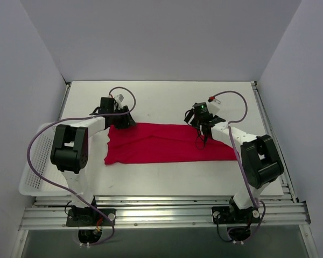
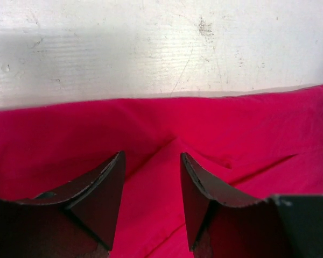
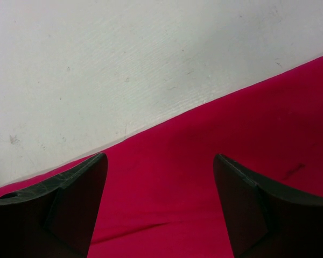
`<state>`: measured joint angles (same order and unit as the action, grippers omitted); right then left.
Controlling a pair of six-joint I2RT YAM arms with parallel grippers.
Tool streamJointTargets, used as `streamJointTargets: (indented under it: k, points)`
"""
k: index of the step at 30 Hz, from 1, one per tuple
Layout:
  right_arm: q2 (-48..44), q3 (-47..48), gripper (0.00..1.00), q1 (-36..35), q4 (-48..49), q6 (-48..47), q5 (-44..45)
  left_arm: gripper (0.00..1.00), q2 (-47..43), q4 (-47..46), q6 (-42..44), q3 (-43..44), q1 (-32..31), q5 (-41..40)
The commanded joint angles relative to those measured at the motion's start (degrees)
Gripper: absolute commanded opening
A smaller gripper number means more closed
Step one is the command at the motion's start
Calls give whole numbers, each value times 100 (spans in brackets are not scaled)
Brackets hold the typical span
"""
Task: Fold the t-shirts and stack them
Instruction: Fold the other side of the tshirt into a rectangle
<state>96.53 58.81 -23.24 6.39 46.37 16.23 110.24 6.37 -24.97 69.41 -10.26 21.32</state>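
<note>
With left gripper (image 2: 151, 156) jaws partly apart, straddles a raised crease near the far edge of the red t-shirt (image 1: 167, 144), which lies across the middle of the white table (image 1: 172, 99), and holds right gripper (image 3: 160, 157) wide open over that same edge, gripping nothing.

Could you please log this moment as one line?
left gripper: jaws apart at t-shirt far edge, cloth ridge between | right gripper: open at t-shirt far edge
</note>
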Motion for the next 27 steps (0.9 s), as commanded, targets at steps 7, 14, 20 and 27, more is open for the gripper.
streamJointTargets:
  k: [7, 14, 20, 27]
  points:
    - [-196, 87, 74, 13, -24, -58, 144, 52, 419, -14, 291, 477, -11, -295]
    - [-73, 61, 74, 31, 2, -31, 153, 49, 420, 92, 353, 399, -160, -330]
    - [6, 43, 74, 22, 37, -14, 135, 47, 121, 22, 344, 109, -239, -366]
    - [85, 43, 74, 13, 72, -5, 126, 47, -151, -13, 300, -24, -248, -173]
